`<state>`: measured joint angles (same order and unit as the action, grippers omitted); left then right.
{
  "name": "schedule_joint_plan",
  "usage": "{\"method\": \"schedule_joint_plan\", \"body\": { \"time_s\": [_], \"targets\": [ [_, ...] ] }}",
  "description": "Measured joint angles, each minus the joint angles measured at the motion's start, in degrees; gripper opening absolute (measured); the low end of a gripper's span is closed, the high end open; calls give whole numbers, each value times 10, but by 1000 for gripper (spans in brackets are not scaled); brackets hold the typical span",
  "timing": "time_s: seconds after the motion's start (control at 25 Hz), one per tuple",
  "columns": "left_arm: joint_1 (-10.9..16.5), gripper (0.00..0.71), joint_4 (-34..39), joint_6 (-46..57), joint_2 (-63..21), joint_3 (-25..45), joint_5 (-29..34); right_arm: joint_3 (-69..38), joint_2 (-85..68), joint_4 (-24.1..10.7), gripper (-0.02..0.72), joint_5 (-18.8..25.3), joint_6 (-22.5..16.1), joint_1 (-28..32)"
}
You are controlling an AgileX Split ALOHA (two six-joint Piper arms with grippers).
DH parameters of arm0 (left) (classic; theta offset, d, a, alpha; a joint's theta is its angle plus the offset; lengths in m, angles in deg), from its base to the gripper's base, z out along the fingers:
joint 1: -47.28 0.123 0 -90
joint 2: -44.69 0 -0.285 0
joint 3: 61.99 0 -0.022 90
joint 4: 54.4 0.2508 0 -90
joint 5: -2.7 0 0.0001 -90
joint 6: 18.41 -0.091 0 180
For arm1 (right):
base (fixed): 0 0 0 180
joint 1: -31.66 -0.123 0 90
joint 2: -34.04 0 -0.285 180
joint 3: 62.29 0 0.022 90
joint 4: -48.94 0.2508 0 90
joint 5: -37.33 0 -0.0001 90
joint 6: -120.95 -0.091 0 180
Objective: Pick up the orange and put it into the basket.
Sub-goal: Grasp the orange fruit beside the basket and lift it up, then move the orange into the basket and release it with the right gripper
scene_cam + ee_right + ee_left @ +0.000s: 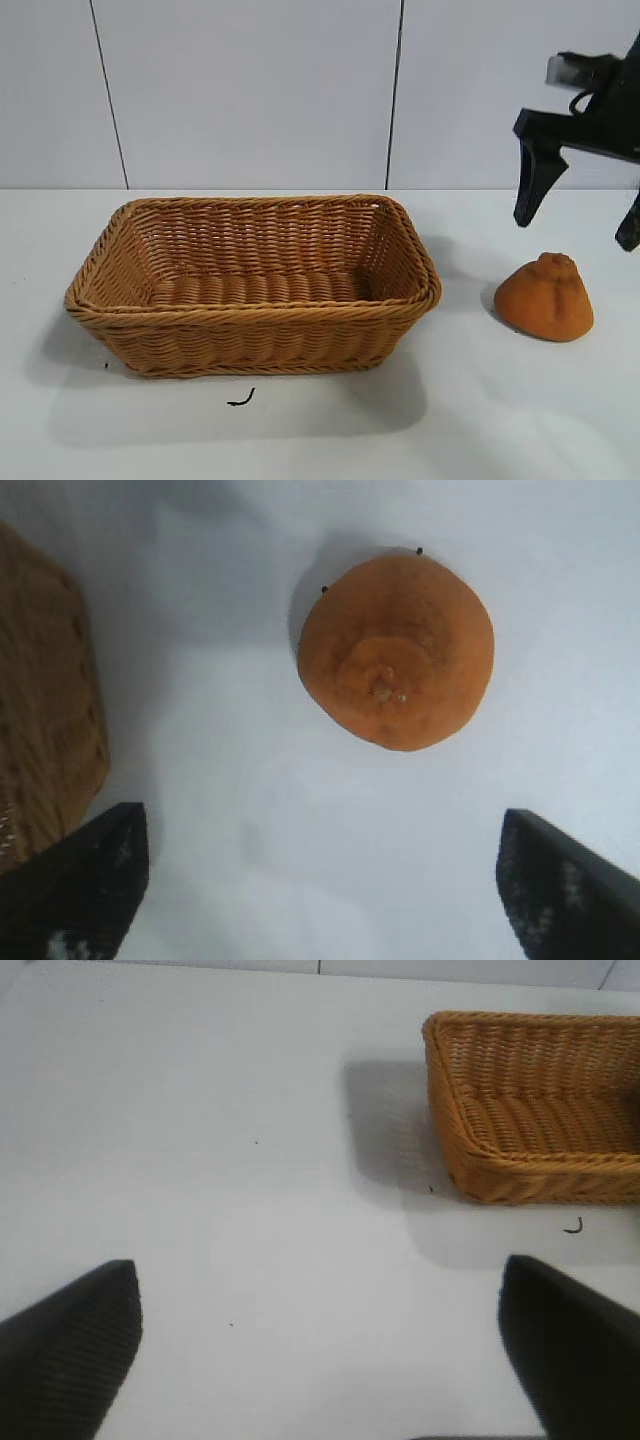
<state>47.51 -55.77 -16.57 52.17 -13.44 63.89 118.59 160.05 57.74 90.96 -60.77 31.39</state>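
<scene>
The orange (545, 297) sits on the white table (520, 420) at the right of the exterior frame, well apart from the wicker basket (255, 340) at centre. The right gripper (575, 225) hangs above the orange, pointing down, jaws spread wide and empty. The left gripper (320, 1350) shows only in its wrist view, jaws wide, over bare table near the basket.

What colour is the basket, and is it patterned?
Tan-brown woven wicker with a braided rim; the basket shows best in the exterior view.
</scene>
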Motion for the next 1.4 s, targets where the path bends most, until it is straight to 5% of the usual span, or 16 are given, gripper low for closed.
{"method": "schedule_joint_plan", "body": {
  "time_s": [0.2,0.32,0.44,0.56,0.76,1.04,1.2,1.4],
  "targets": [
    [0,696,0,0,0,0,0,0,30,0,610,-10,-5,0],
    [0,696,-1,0,0,0,0,0,31,0,453,-15,-6,0],
    [0,696,-1,0,0,0,0,0,31,-3,209,-16,-6,0],
    [0,696,-1,0,0,0,0,0,18,-3,80,-14,-6,0],
    [0,696,-1,0,0,0,0,2,-18,-7,61,-4,-5,0],
    [0,696,-1,0,0,0,0,73,-79,-11,61,76,3,-1],
    [0,696,-1,0,0,0,0,150,-90,-15,61,137,8,-33],
    [0,696,-1,0,0,0,0,208,-90,-14,61,148,3,-107]
  ]
}}
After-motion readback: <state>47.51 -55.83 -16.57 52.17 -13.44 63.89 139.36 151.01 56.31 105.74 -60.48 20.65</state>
